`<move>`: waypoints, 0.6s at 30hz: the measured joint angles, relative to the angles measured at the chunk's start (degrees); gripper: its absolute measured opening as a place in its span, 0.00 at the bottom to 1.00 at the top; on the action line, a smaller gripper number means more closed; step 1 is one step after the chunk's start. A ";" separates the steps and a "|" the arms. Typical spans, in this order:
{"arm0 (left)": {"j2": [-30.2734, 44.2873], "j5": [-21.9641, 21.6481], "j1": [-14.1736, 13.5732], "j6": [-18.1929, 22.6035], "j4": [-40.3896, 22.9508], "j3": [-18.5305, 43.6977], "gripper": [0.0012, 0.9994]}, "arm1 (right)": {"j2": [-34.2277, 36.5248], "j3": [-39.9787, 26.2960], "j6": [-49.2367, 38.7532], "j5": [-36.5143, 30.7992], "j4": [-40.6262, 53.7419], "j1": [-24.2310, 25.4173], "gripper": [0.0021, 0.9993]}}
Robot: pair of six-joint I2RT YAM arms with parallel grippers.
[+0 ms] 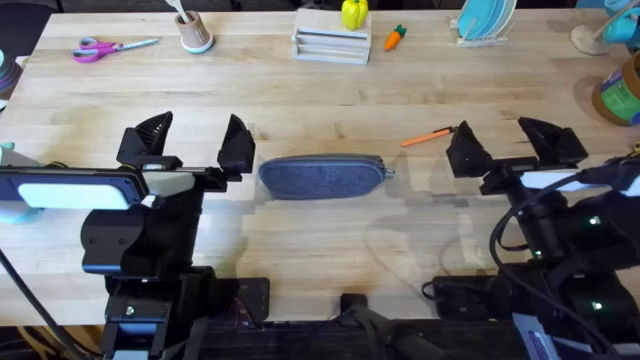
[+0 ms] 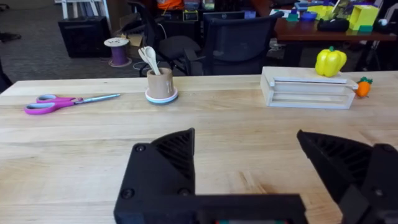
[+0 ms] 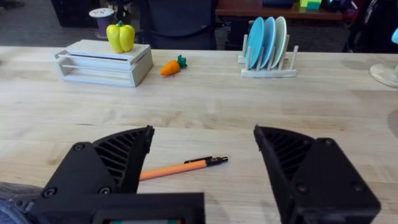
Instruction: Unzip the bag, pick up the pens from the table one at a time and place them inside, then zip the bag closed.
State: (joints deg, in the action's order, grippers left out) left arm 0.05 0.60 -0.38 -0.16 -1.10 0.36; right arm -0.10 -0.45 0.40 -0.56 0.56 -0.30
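Nothing of the job looks begun yet. The bag (image 1: 322, 176) lies flat on the table (image 1: 320, 110) with its zipper apparently run shut and the small pull at the end nearer the right arm. One pen (image 1: 427, 137) lies loose on the wood, not in the bag. So the unzipping, the loading and the closing are all left, as far as I can judge.

The left gripper (image 1: 196, 142) stands spread wide with nothing between its jaws; the bag's rounded end sits just beside its inner finger, outside the gap. The right gripper (image 1: 516, 142) is likewise wide open and empty. The pen lies just outside its inner finger, on the bag's side, tip pointing toward that finger.

From above, bag, pen and both arms are all laid out together, which neither wrist gives you. The right wrist view shows the pen (image 3: 183, 167) much closer: orange barrel, dark tip, lying ahead of the open right gripper (image 3: 202, 158) and reaching past its one finger. It also catches a scrap of grey fabric at the corner, likely the bag, though I cannot be sure. The left wrist view, looking out between the left gripper (image 2: 245, 162) fingers, has bare table ahead, then scissors (image 2: 65, 102) and a cup (image 2: 160, 84) well beyond.
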 joint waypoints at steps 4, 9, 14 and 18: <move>0.00 0.00 0.00 0.00 0.00 0.00 0.99 | 0.00 -0.02 0.00 -0.02 0.28 0.00 1.00; 0.00 0.00 0.00 0.00 0.00 0.00 0.99 | 0.00 -0.02 0.02 -0.02 0.33 0.00 1.00; 0.00 0.00 0.00 0.02 0.00 0.00 0.99 | 0.00 -0.02 0.62 -0.02 0.33 0.00 1.00; 0.00 0.00 0.00 0.04 -0.01 0.01 0.99 | 0.00 -0.16 2.65 0.52 0.80 0.00 1.00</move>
State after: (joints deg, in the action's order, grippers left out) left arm 0.05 0.60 -0.38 -0.13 -1.11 0.37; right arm -0.10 -0.61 3.06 -0.04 1.36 -0.30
